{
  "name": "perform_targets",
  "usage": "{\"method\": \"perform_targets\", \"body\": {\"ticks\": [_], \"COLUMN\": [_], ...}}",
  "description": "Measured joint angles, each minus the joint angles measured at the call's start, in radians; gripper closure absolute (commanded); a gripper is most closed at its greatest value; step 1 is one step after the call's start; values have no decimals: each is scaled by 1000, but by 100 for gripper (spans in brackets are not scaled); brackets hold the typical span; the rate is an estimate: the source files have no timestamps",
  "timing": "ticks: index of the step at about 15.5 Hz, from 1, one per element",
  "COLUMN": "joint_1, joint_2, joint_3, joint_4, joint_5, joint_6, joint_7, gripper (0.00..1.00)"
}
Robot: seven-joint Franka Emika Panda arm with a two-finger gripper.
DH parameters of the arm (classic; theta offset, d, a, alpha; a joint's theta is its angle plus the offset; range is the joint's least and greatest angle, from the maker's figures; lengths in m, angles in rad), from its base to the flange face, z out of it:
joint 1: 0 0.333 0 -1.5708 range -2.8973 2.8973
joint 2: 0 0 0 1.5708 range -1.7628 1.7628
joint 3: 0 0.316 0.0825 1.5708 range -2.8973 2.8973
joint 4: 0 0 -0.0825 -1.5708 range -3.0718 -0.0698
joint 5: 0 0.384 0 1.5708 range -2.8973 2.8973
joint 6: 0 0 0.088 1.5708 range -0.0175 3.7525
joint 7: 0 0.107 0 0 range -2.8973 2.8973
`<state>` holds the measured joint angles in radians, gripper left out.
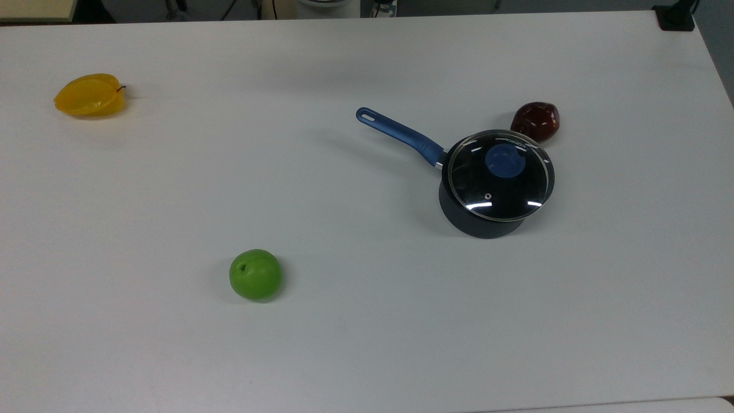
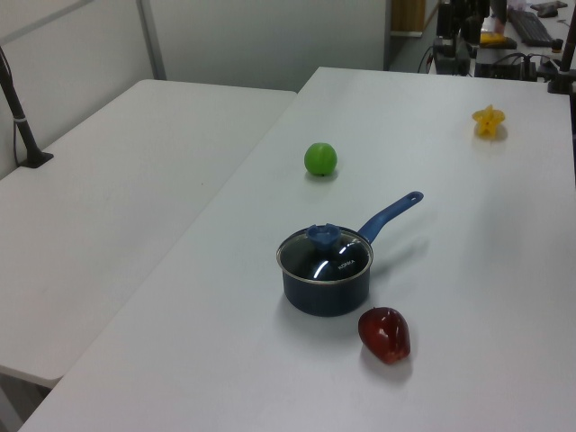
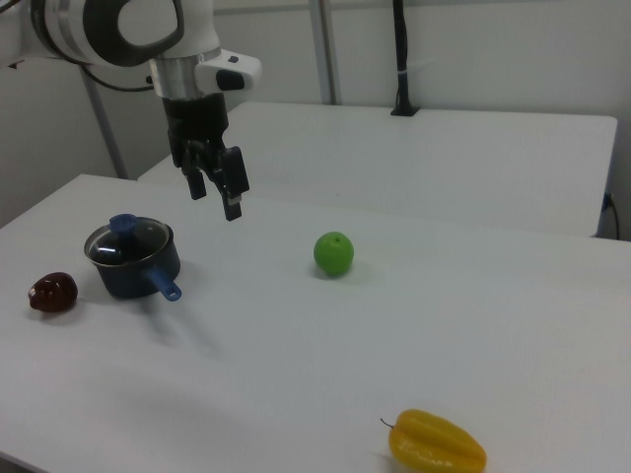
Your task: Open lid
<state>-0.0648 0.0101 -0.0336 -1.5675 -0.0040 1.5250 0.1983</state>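
- Round clear glass lid (image 1: 500, 175) with thin metal rim, blue centre knob (image 1: 505, 160) and small steam-vent hole (image 1: 488, 196): seated flat on the dark saucepan (image 1: 480, 221), closed, right of centre on the white table (image 1: 344, 321) in the top view.
- Blue saucepan handle (image 1: 399, 136): pointing toward 10 o'clock from the pot in the top view, toward 1 o'clock in the left view.
- Dark red glossy fruit (image 1: 535, 121): just beside the pot at 1 o'clock in the top view, apart from the rim; at 5 o'clock of the pot in the left view.
- Green round apple (image 1: 256, 274): well apart from the pot, at 8 o'clock in the top view.
- Yellow ridged starfruit (image 1: 90, 95): far off at 10 o'clock in the top view, near the table's far corner.
- Black two-finger gripper (image 3: 219, 195) on the white arm (image 3: 128, 34): hanging above the table in the right view, at 2 o'clock of the pot, well clear of the lid; wrist directed downward with a slight tilt, fingers (image 3: 232, 204) parted, nothing between them.
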Motion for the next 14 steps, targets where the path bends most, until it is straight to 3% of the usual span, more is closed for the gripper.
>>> {"method": "perform_targets", "body": {"ticks": [14], "joint_1": [-9], "joint_2": [0], "joint_3": [-1], "joint_4": [0], "joint_5": [0], "joint_6": [0], "joint_7": [0], "gripper": [0]}}
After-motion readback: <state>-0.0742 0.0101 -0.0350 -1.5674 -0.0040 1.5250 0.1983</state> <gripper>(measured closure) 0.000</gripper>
